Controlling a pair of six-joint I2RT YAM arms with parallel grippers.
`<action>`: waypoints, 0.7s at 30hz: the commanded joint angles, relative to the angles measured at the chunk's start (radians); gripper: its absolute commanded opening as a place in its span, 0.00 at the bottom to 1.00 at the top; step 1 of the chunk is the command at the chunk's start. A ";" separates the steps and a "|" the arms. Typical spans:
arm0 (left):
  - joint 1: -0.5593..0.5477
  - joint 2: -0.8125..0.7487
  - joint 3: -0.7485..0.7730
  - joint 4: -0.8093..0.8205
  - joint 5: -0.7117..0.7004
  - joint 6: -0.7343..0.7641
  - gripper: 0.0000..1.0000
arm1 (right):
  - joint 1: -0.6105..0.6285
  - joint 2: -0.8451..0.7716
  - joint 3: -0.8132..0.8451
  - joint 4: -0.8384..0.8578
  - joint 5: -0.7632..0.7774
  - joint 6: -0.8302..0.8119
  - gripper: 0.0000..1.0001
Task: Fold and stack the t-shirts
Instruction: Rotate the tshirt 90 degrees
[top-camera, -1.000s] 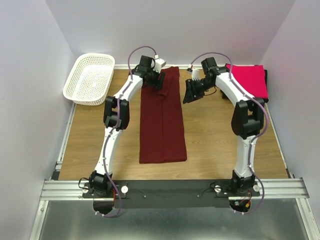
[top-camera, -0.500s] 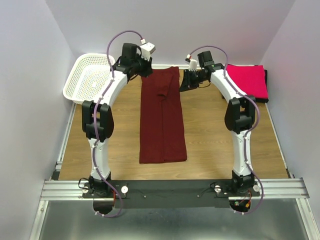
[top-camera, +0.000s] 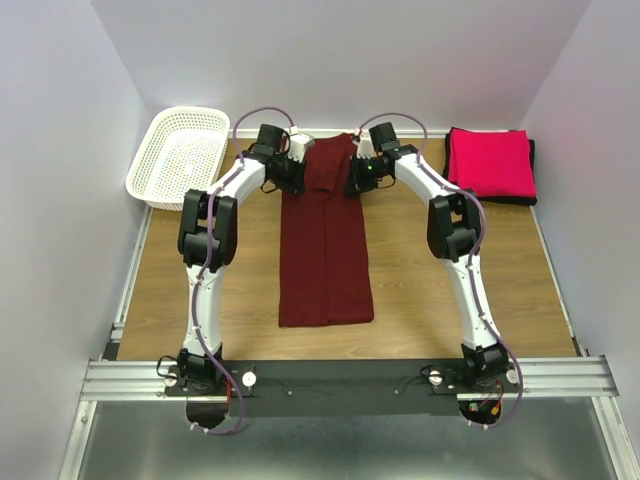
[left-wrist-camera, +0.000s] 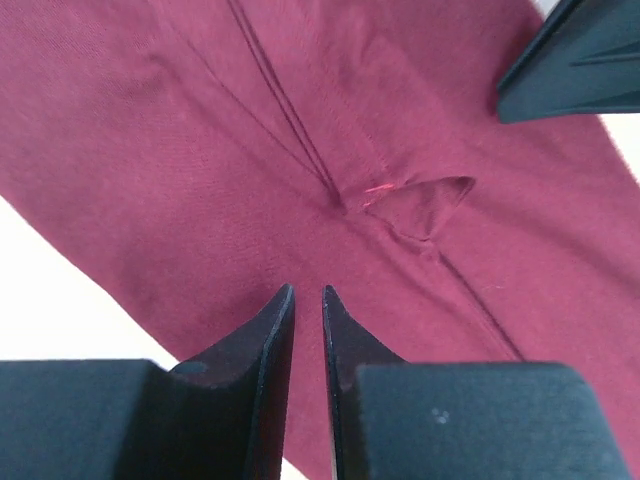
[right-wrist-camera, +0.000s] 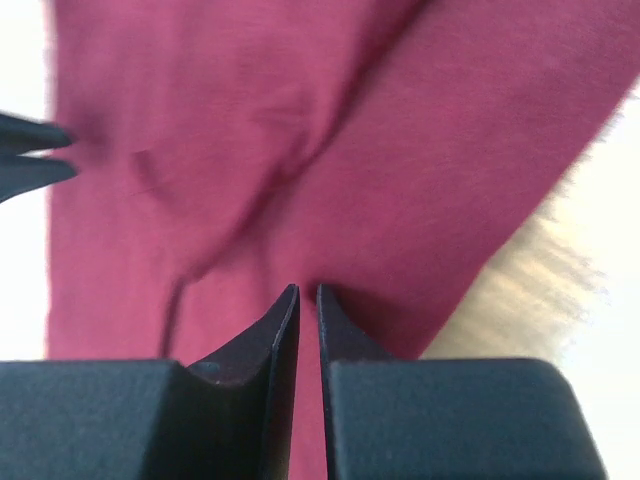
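At the far end of the maroon shirt (top-camera: 326, 250) on the table (top-camera: 420, 270), the left gripper (left-wrist-camera: 306, 292) and right gripper (right-wrist-camera: 307, 290) are held almost closed, empty; were one layer pinched, the fold could be dragged askew.

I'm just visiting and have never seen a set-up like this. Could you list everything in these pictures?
maroon t-shirt: one, dark maroon, folded into a long strip down the middle of the table
pink-red t-shirt: one, bright pink-red, folded at the far right corner
black t-shirt: one, black, only its edge shows under the pink-red one
basket: one, white mesh, far left corner
table: one, wood brown
rail: one, silver metal, along the near edge
arms: two, white and black, left and right, both reaching to the maroon shirt's far end
left claw: black, nearly shut, over the maroon cloth
right claw: black, nearly shut, over the maroon cloth
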 joint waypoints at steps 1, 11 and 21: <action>0.000 0.053 0.031 -0.009 -0.003 -0.001 0.25 | 0.000 0.044 0.000 0.047 0.118 0.026 0.19; 0.009 0.177 0.126 -0.006 -0.017 -0.013 0.24 | 0.002 0.104 0.036 0.064 0.236 0.052 0.19; 0.029 0.217 0.220 -0.038 0.028 0.002 0.39 | -0.001 0.121 0.099 0.069 0.190 0.028 0.39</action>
